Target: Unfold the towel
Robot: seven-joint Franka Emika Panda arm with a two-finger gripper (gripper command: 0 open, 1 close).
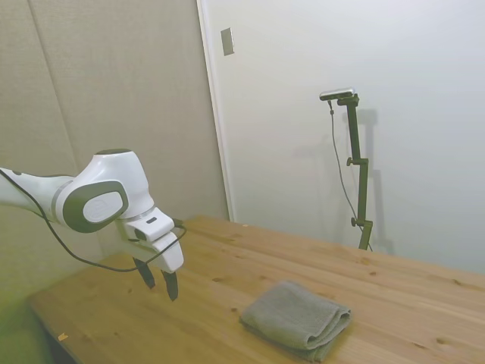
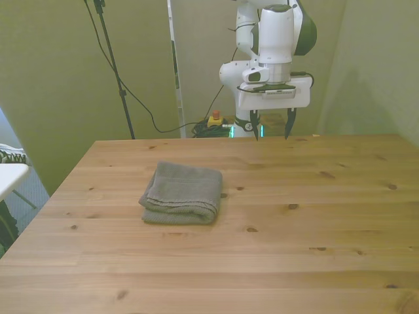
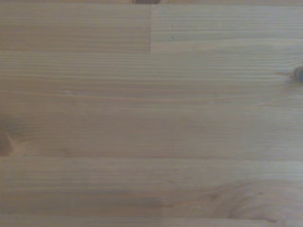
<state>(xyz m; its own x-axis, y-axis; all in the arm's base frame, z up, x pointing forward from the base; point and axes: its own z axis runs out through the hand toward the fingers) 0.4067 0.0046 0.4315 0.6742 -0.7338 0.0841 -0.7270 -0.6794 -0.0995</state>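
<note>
The wooden table is the largest item, made of knotted pine planks, and it fills the lower part of both the side and front views. My wrist camera takes in only bare planks of this same surface, somewhat soft in focus, with a dark knot at one edge. My arm, white with grey joint covers, hangs over the far part of the table, a black cable trailing from it. The towel lies flat on the table, folded into a thick, roughly square grey-green pad with its layered edges visible along one side; in the front view it sits left of centre, toward the front view's left of my arm. My gripper points downward above the table near its far edge, clear of the surface and well apart from the towel. Its two dark fingers stand wide apart with nothing between them, holding nothing.
</note>
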